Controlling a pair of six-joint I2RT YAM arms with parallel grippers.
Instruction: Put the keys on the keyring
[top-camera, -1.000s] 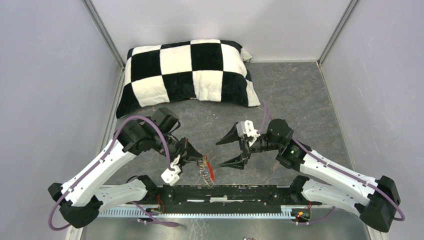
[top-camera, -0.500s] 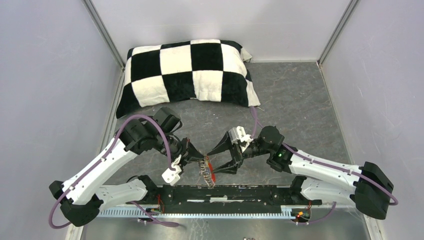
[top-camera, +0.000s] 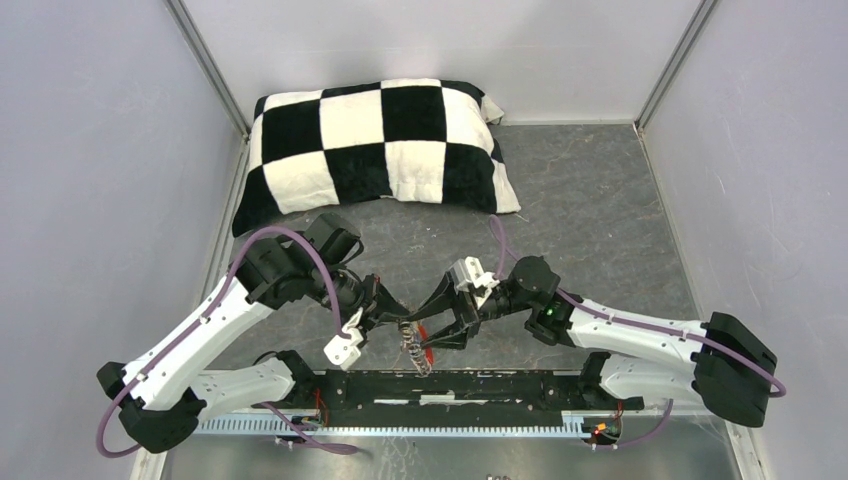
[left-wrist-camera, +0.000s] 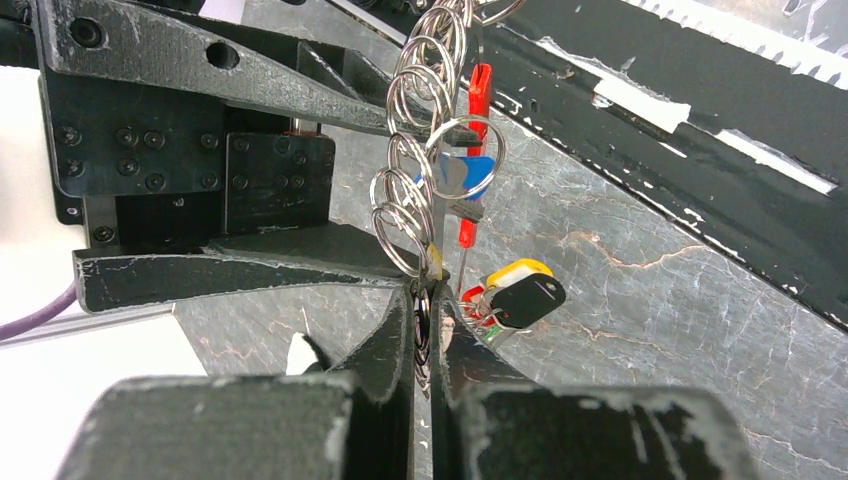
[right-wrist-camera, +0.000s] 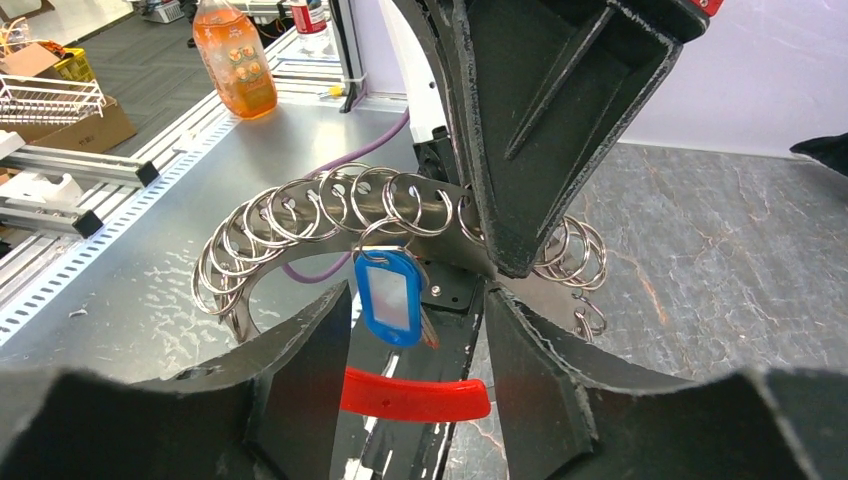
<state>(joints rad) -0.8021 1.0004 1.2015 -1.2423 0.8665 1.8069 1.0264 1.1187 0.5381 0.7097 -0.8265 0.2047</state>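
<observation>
Left wrist view: the left gripper (left-wrist-camera: 425, 315) has its 2 fingers clamped together on the keyring (left-wrist-camera: 412, 150), holding it up between both arms. The right gripper (right-wrist-camera: 418, 300) has its fingers apart, straddling the blue key (right-wrist-camera: 388, 297) hanging from that ring.

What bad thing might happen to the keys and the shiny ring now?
1. The left claw pinches the keyring with only its very tips. A nudge might twist the ring or pull it free.
2. The right claw stands open around the blue key tag, with the red tag just underneath. If it shuts there, it might catch both, or the wrong one.
</observation>
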